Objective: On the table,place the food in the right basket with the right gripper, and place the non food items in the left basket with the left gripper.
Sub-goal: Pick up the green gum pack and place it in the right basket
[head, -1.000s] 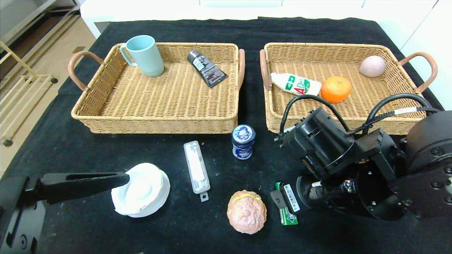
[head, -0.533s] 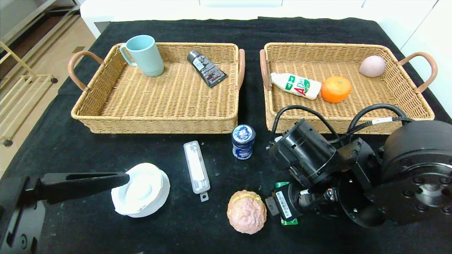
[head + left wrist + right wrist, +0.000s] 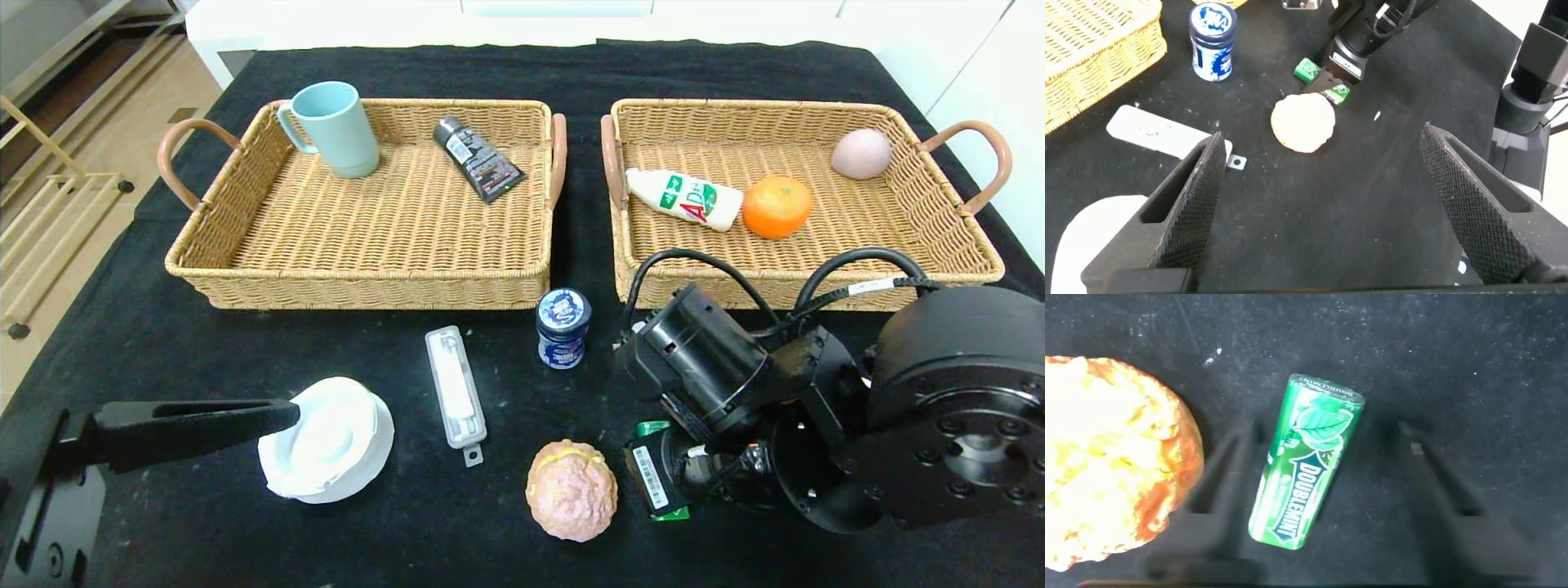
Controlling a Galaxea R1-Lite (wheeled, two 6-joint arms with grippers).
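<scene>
Right claw [image 3: 1319, 469] lower, straddling gum pack [image 3: 1305, 460]

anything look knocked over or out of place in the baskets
Only the milk bottle lies on its side in the right basket, beside the orange. The tube lies flat in the left basket; nothing looks spilled or damaged.

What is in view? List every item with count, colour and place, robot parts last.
table: 1, black cloth, under everything
baskets: 2, tan wicker, left and right, far side
mug: 1, pale teal, left basket
tube: 1, dark, left basket
bottle: 1, white, right basket
orange: 1, right basket
egg-like ball: 1, pinkish, right basket
jar: 1, dark blue, table, between baskets
case: 1, white, table
dish: 1, white, table
bun: 1, pinkish-brown, table
gum: 1, green, beside bun
left gripper: black, open, near dish
right gripper: black, straddling gum
</scene>
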